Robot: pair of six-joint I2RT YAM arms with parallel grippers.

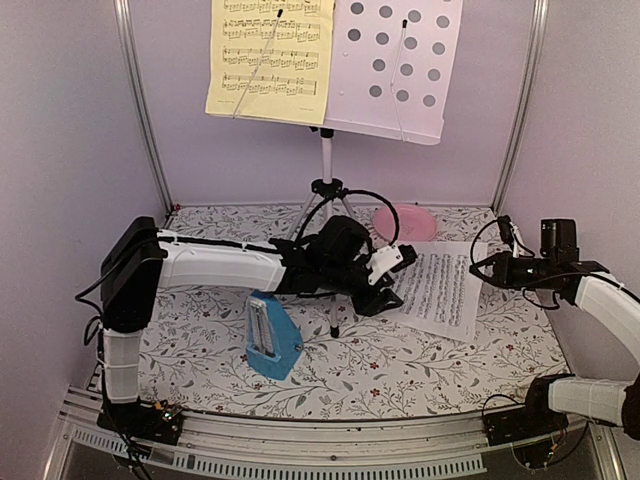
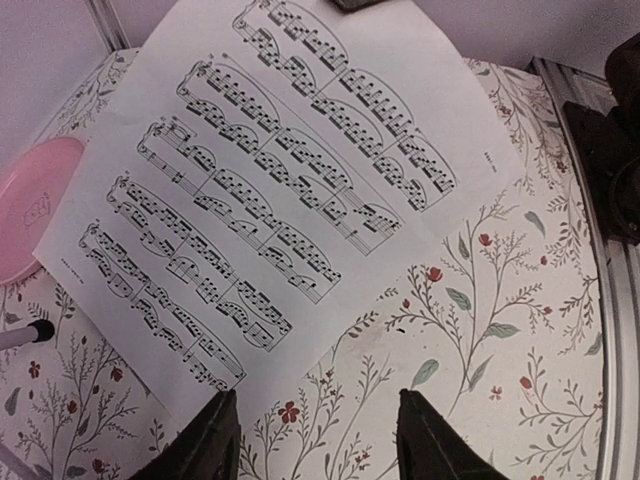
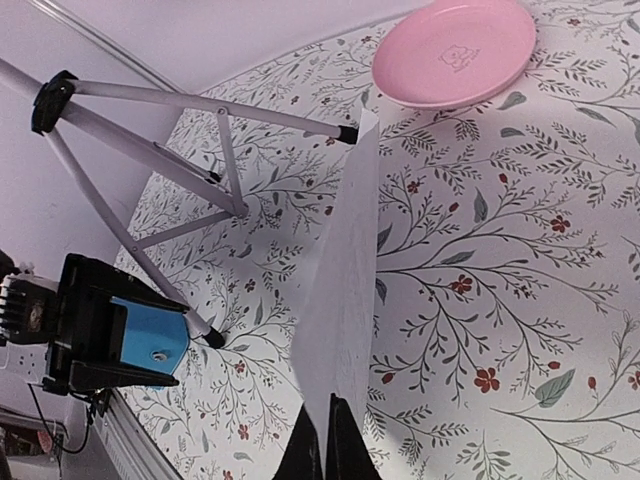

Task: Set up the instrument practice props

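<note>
The pale perforated music stand [image 1: 405, 60] stands at the back on silver tripod legs [image 1: 327, 195]. The yellow sheet [image 1: 270, 55] rests on its left half. The white sheet [image 1: 440, 290] is held up above the floral cloth, right of centre. My right gripper [image 1: 480, 268] is shut on its right edge; in the right wrist view the paper [image 3: 345, 300] rises edge-on from the closed right gripper [image 3: 325, 445]. My left gripper [image 2: 318, 425] is open, hovering by the white sheet's [image 2: 300, 170] near corner, nothing between its fingers. The blue metronome [image 1: 270, 335] stands front left.
A pink plate [image 1: 405, 222] lies at the back of the cloth beside the stand's legs [image 3: 150, 110]. One tripod foot [image 1: 333, 328] rests just under my left wrist. Metal frame posts [image 1: 140, 110] flank the walled booth on both sides.
</note>
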